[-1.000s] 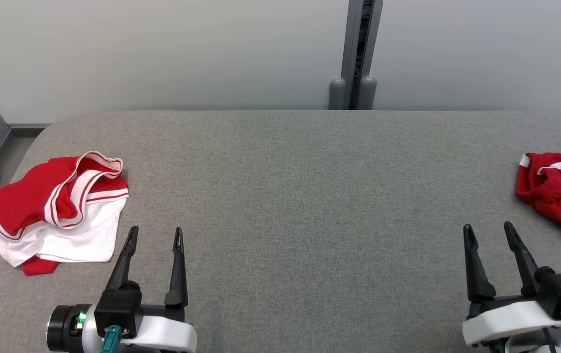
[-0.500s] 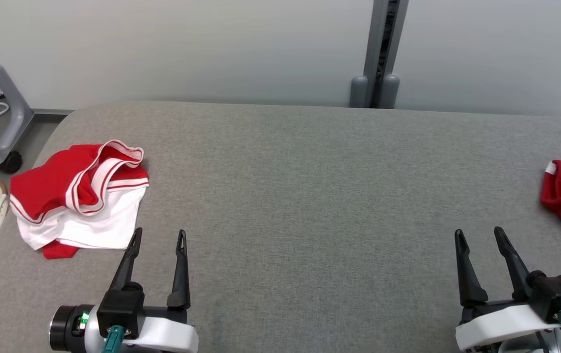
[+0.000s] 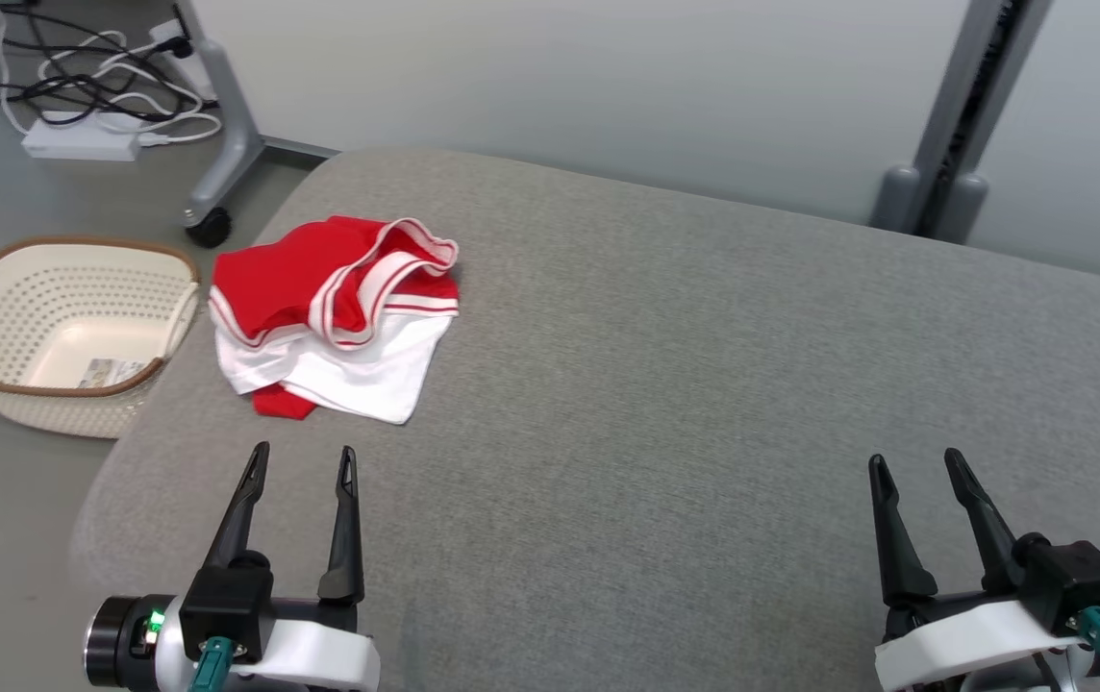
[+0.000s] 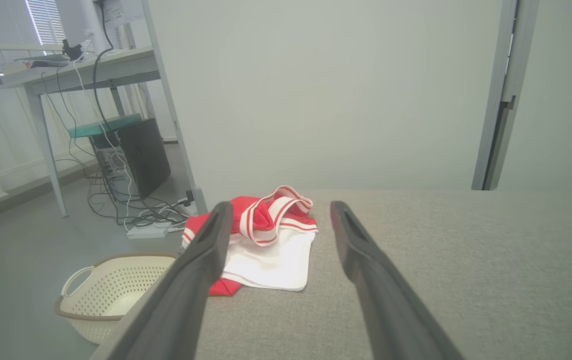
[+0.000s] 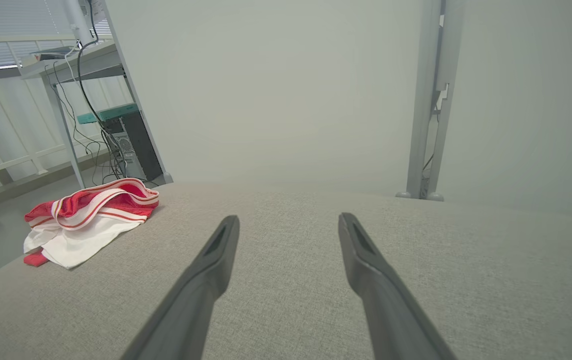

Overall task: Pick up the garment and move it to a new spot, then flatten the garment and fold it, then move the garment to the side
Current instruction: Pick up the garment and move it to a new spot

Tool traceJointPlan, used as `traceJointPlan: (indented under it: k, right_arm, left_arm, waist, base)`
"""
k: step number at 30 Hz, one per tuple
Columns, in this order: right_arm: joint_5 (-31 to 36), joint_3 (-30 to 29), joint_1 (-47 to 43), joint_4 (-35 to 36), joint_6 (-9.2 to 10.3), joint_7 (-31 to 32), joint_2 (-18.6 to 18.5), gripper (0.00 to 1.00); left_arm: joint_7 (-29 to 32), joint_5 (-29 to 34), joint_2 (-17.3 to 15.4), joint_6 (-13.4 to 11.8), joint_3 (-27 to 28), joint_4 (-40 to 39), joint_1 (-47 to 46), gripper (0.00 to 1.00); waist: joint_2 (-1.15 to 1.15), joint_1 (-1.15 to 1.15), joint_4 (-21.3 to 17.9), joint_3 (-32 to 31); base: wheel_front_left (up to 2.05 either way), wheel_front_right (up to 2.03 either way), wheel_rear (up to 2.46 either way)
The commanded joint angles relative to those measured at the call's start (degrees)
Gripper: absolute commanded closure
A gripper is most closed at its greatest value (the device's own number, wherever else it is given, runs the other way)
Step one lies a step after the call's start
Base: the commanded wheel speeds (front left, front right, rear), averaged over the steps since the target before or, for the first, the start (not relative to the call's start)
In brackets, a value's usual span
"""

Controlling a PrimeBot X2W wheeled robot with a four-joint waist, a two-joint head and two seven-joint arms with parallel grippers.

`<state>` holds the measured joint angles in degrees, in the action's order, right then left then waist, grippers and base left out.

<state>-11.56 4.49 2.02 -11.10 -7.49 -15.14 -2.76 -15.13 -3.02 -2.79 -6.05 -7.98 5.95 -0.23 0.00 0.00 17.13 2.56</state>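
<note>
A crumpled red and white garment [image 3: 338,317] lies near the far left corner of the grey padded table [image 3: 685,384]. It also appears ahead of my left fingers as the garment [image 4: 266,240] and far off to the left as the garment [image 5: 91,220] in the right wrist view. My left gripper [image 3: 302,459] is open above the table's near left part, a short way in front of the garment and apart from it. Open too, my right gripper [image 3: 913,463] hovers over the near right part with nothing between its fingers.
A cream perforated basket [image 3: 60,327] stands on the floor left of the table, beside the garment. Cables and a power strip [image 3: 79,144] lie on the floor by a wheeled stand's leg [image 3: 223,144]. A grey post [image 3: 954,125] rises behind the table.
The head camera has swung to the left, bringing the basket and floor cables into view and taking a second red garment at the right out of it. Both grippers stay open and empty.
</note>
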Motion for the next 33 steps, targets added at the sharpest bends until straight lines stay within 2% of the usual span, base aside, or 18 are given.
traceJointPlan:
  k: [1,7,12,25,33]
  right_arm:
    - [-0.5,0.3,-0.2,0.0,-0.02,0.0,-0.3,0.00]
    - [-1.7,1.5,-1.1,-0.4,-0.02,0.0,-0.3,0.00]
    - [-2.7,2.0,-2.0,-0.9,-0.02,0.0,-0.3,0.00]
    - [-3.6,4.5,-0.1,-2.5,-0.02,0.0,-0.3,0.00]
    - [-3.3,4.1,-0.9,-2.5,-0.02,0.0,-0.3,0.00]
  left_arm:
    - [0.0,0.4,-0.2,0.4,0.5,-0.3,0.6,0.00]
    - [0.0,1.3,-0.2,1.1,1.6,-0.3,2.3,0.00]
    - [0.0,1.7,-0.2,1.8,1.8,-0.3,3.4,0.00]
    - [0.0,1.0,-0.2,0.9,2.9,-1.4,4.3,0.00]
    - [0.0,-0.1,-0.2,1.7,3.3,-0.3,4.1,0.00]
  waist:
    - [0.00,0.00,3.7,-0.9]
    - [0.00,0.00,8.3,-3.1]
    - [0.00,0.00,10.6,-4.9]
    - [0.00,0.00,11.0,-4.6]
    - [0.00,0.00,10.9,-4.6]
  base:
    - [0.00,0.00,0.00]
    - [0.00,0.00,0.00]
    - [0.00,0.00,0.00]
    - [0.00,0.00,0.00]
    - [0.00,0.00,0.00]
